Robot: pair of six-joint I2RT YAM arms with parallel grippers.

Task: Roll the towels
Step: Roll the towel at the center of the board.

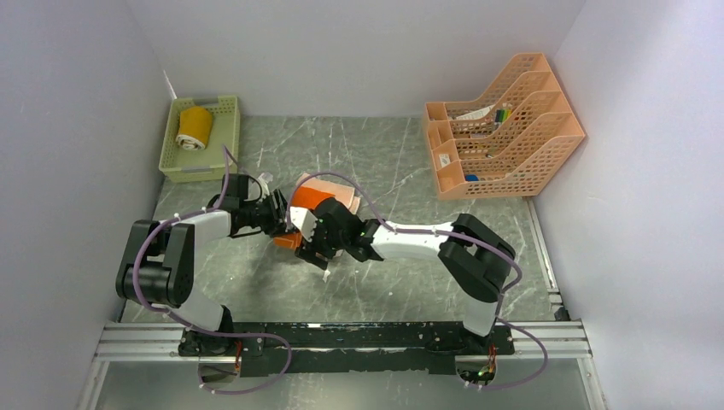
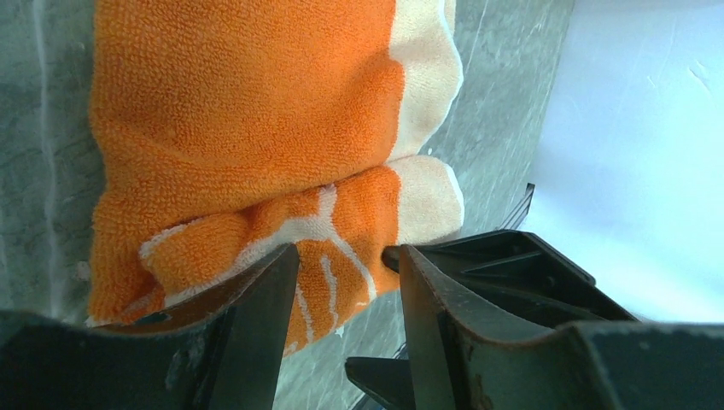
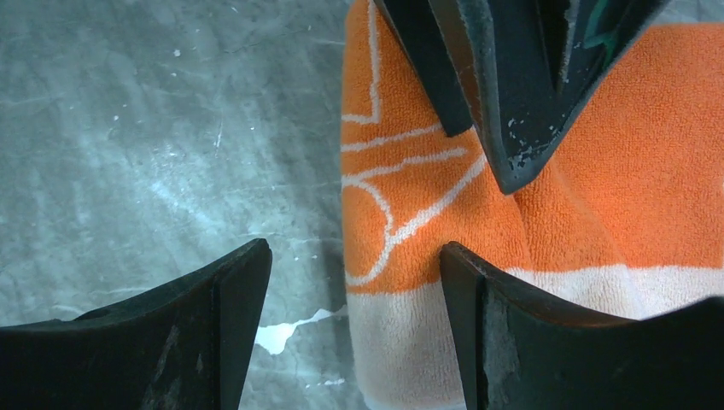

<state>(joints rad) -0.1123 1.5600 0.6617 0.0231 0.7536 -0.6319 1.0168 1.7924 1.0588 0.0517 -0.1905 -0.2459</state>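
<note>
Far left corner: a pale green plastic mesh basket [image 1: 224, 128] sits against the wall. In it lies a small mustard-yellow towel [image 1: 195, 126], rolled up, with its paler end facing near.

Left of centre: the left arm reaches right across the grey marbled tabletop [image 1: 410, 282]. The left gripper [image 2: 346, 256] is at the near left edge of the large bright-orange terry towel [image 1: 312, 196]. In the left wrist view its jaws stand a short gap apart. A fold of the orange cloth with white printed lines reaches into that gap. A strip of table shows between the cloth and one finger, so we read nothing as clamped.

Centre: the orange towel lies bunched and folded over on the tabletop. A pale peach band [image 1: 340, 192] shows on its far right side. From overhead both wrists cover much of it.

Just right of that: the right gripper [image 3: 354, 256] points left at the same bundle and meets the left gripper there. Its jaws are spread wide. One finger is over bare table and the other over the orange and peach cloth. Whether that finger touches the cloth we cannot tell. In the right wrist view the dark fingertips [image 3: 512, 111] of the left gripper rest on the towel.

Far right: a peach plastic tiered file rack [image 1: 512, 145] stands by the wall, holding small items too small to name.
</note>
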